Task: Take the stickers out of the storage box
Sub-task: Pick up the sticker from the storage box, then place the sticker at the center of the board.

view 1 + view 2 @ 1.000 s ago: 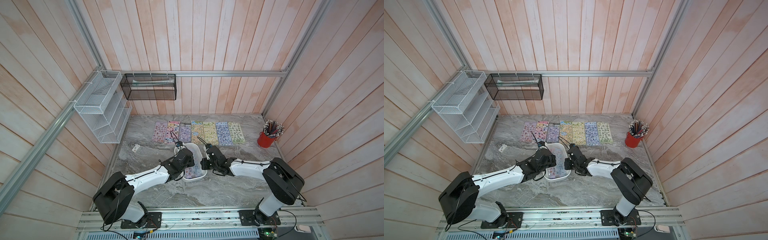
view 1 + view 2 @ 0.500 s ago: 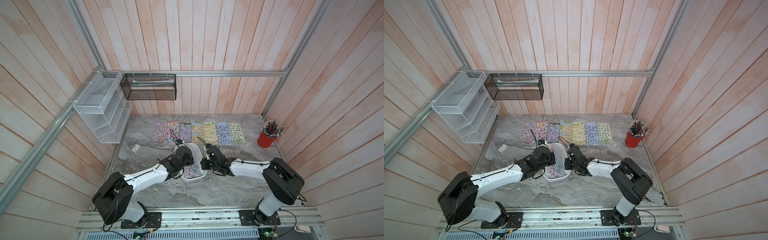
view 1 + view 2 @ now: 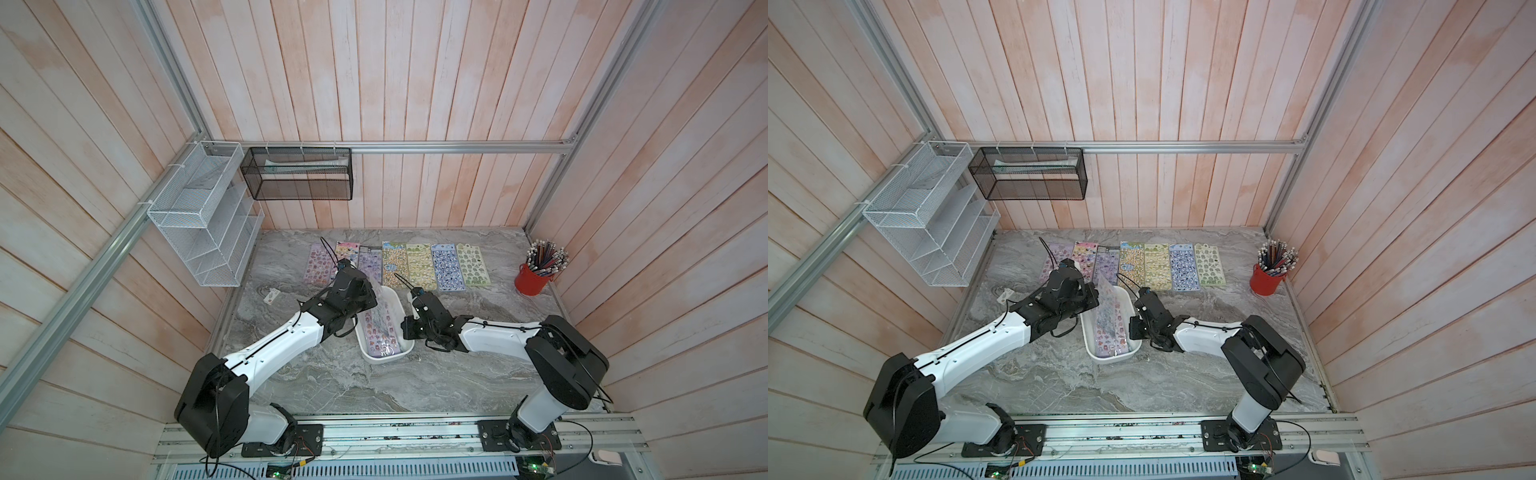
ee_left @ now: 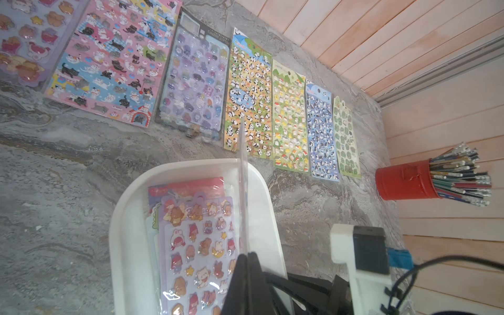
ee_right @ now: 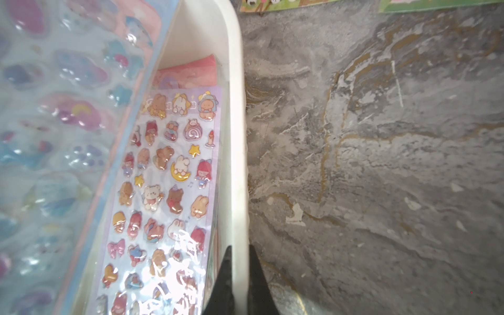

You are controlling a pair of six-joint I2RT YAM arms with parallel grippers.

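Since a second ago the left claw [image 3: 1095,300] has closed on one sticker sheet [image 3: 1106,297] and tipped it up from the white box [image 3: 1087,336], as both top views show; seven more sheets [image 3: 1156,266] line the surface's [image 3: 1183,374] far edge. Left wrist: purple sheet [image 4: 196,245] over red inside. Right wrist: right claw [image 5: 240,253] pinches the box wall.

Above the storage box [image 4: 125,218], the lifted sticker sheet [image 4: 243,191] shows only its edge in the left wrist view; in the right wrist view it is a blur cut off by the picture's edge. Inside the storage box, the purple sheet [image 5: 169,177] covers all but a pink sheet's [image 5: 191,71] end and a pale green-trimmed sheet's edge. Both wrist views cut off the storage box's near end.
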